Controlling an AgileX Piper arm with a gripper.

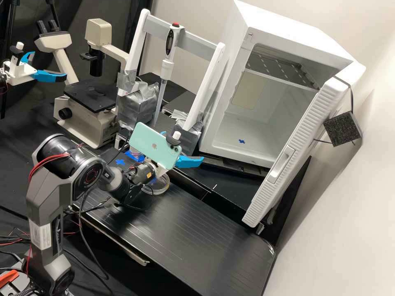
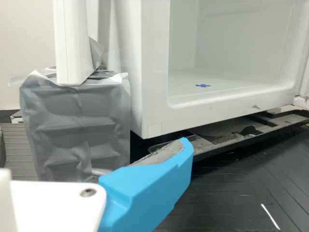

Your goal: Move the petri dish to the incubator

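Observation:
My gripper (image 1: 190, 161) is held above the bench facing the incubator, one blue finger reaching past the phone and part of the other peeking out behind it; they stand well apart, open with nothing visible between them. The clear round petri dish (image 1: 157, 190) lies flat on the black bench, below and behind the fingers, partly hidden by the wrist. The white incubator (image 1: 222, 139) stands with its door wide open, a blue mark on its floor. In the wrist view one blue finger of the gripper (image 2: 149, 186) shows before the incubator (image 2: 154, 104), outside its opening.
A taped stand (image 1: 138, 105) with a pipette (image 1: 166, 65) is close beside the incubator, near my fingers. The open door (image 1: 296, 148) juts over the bench (image 1: 197, 242). A microscope (image 1: 88, 96) stands at the back left. A small round pinkish item (image 1: 135, 155) lies behind the wrist.

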